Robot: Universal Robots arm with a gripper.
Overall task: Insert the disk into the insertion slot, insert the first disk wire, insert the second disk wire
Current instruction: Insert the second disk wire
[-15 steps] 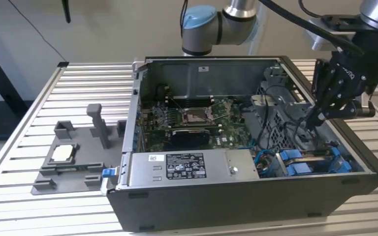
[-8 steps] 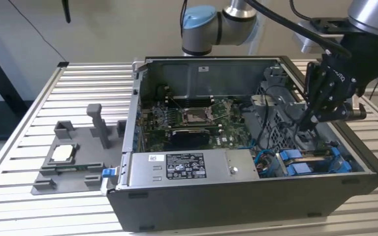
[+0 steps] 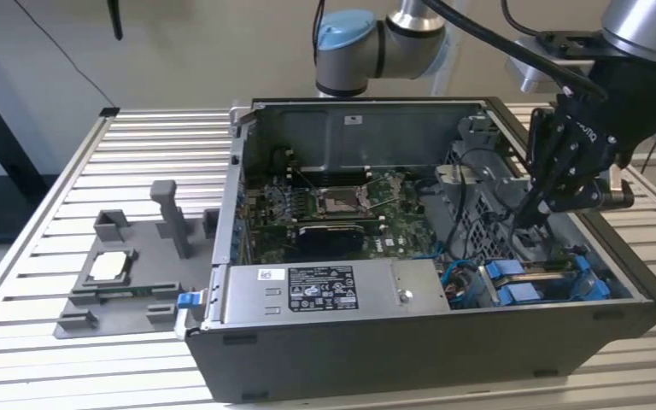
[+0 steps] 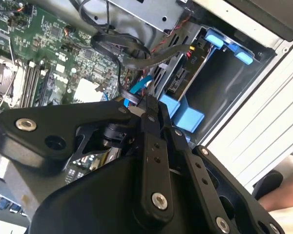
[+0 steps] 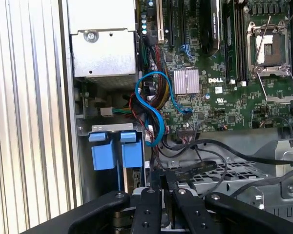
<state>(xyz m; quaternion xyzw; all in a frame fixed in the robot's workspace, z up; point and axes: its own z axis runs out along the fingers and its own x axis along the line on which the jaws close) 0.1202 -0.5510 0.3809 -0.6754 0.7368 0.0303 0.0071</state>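
The disk sits in its slot at the case's near corner on the exterior view's right, and its blue carrier shows there. Its connector end faces the inside of the case. My gripper hangs inside the case just above the disk bay. Its fingers are shut on the end of a black flat wire, close to the disk's connector end. A blue wire loops from the motherboard toward the bay.
The open computer case lies on a slatted table. A grey power-supply box stands beside the disk bay, with the motherboard behind it. A grey fixture stands on the exterior view's left. Cable bundles crowd the bay.
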